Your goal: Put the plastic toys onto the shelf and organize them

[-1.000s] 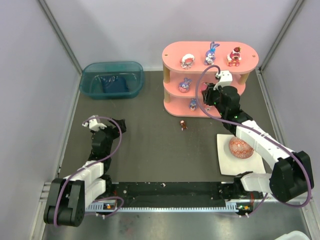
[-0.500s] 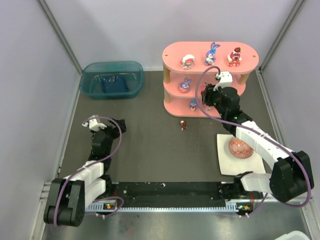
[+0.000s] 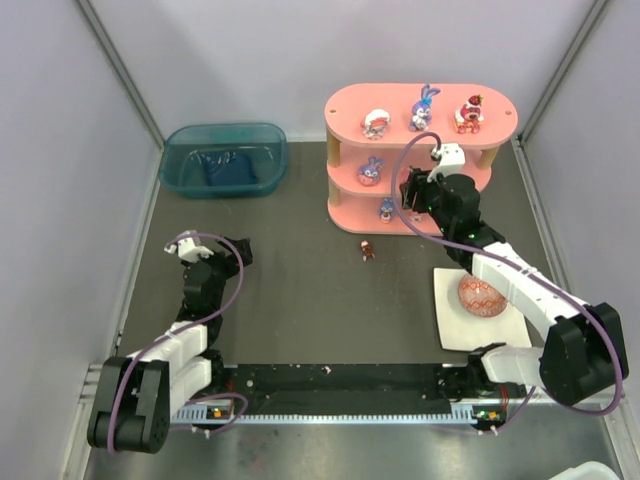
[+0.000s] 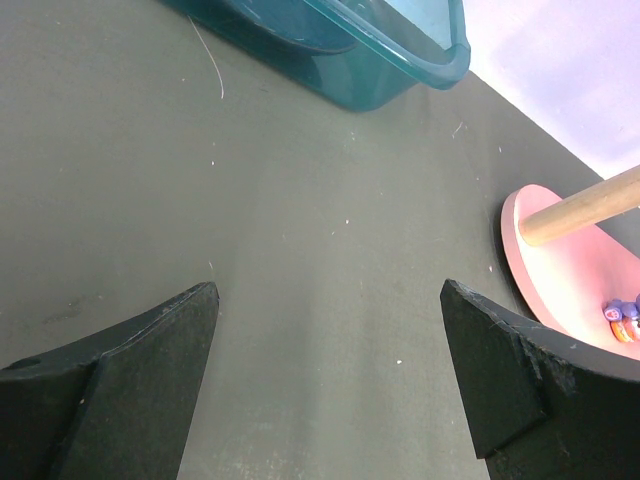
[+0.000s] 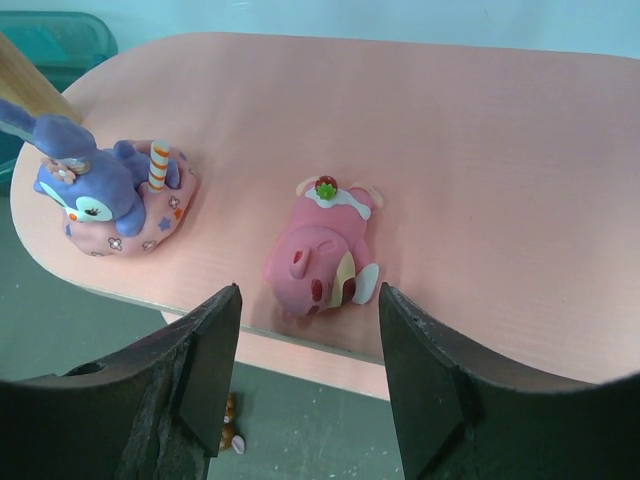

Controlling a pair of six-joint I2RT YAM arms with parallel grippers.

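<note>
The pink three-tier shelf (image 3: 497, 108) stands at the back right. Three toys stand on its top board, among them a long-eared purple-blue bunny (image 3: 423, 107). A blue toy (image 3: 371, 170) sits on the middle board and another (image 3: 386, 209) on the bottom board. My right gripper (image 3: 409, 188) is open at the middle board. In the right wrist view my right gripper (image 5: 310, 315) has a pink pig toy (image 5: 322, 258) lying on its side on the board just beyond its tips, untouched, with the blue toy (image 5: 100, 195) to the left. A small brown toy (image 3: 367, 250) lies on the table. My left gripper (image 3: 238, 251) is open and empty.
A teal bin (image 3: 224, 159) stands at the back left and also shows in the left wrist view (image 4: 380, 60). A patterned red-orange egg (image 3: 483, 296) rests on a white mat (image 3: 448, 325) at the right. The shelf's bottom board (image 4: 560, 290) shows at the right of the left wrist view.
My right gripper has shifted very slightly at the shelf's middle board. The left arm has not moved.
</note>
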